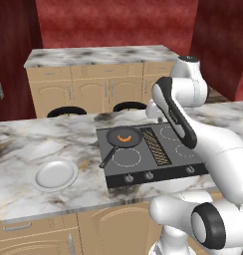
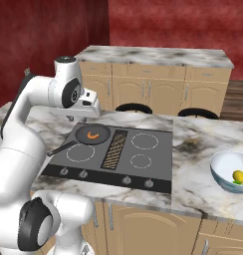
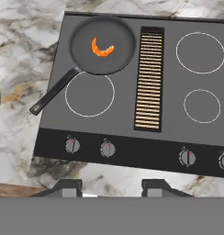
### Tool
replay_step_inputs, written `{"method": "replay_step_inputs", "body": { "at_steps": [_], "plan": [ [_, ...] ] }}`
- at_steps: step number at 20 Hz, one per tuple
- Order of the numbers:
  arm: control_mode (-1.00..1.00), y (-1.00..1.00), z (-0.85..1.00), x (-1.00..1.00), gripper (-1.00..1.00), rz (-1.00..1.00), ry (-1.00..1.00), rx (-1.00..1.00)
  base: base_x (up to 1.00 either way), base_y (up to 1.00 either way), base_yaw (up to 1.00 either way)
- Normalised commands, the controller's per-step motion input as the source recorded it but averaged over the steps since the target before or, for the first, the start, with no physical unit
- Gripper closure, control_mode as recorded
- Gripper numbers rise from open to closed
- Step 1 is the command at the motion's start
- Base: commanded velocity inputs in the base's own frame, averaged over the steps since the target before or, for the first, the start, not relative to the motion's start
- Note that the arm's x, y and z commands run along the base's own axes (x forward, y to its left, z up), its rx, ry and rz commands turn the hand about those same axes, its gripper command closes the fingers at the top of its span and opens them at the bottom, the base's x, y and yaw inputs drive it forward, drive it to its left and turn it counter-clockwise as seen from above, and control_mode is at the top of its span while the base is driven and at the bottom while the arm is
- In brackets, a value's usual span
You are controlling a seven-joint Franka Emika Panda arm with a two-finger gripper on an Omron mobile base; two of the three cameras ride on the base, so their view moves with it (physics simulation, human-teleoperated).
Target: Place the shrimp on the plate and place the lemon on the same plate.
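Note:
The orange-red shrimp (image 3: 102, 48) lies curled in a black frying pan (image 3: 103, 44) on the back left burner of the cooktop; it also shows as the shrimp (image 1: 124, 138) and the shrimp (image 2: 93, 134). The yellow lemon (image 2: 238, 176) sits inside a translucent bluish bowl (image 2: 228, 167) on the counter right of the stove. The white-grey plate (image 1: 55, 175) rests empty on the marble counter left of the stove. My gripper (image 3: 111, 189) hangs open high above the stove's front edge, with nothing between its fingers.
The pan's handle (image 3: 53, 92) points toward the front left. The black cooktop (image 1: 166, 149) has a central vent grille (image 3: 149, 78) and knobs along its front. Two dark stools stand behind the island, with cabinets further back.

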Motion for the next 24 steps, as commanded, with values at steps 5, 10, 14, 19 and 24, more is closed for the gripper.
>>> {"method": "replay_step_inputs", "body": {
  "at_steps": [5, 10, 14, 19, 24],
  "plan": [
    [-1.0, 0.0, -0.01, -0.03, -1.0, 0.0, 0.0, 0.0, 0.0, 0.0, 0.0],
    [-1.0, 0.13, -0.09, 0.07, -1.0, -0.07, -0.02, 0.0, 0.0, 0.0, 0.0],
    [-1.0, 0.29, -0.1, 0.23, -1.0, -0.18, -0.01, 0.0, 0.0, 0.0, 0.0],
    [-1.0, 0.29, -0.14, 0.32, -1.0, -0.17, -0.08, 0.01, 0.0, 0.0, 0.0],
    [-1.0, 0.22, -0.13, 0.44, -1.0, 0.03, -0.05, 0.0, 0.0, 0.0, 0.0]
  ]
}}
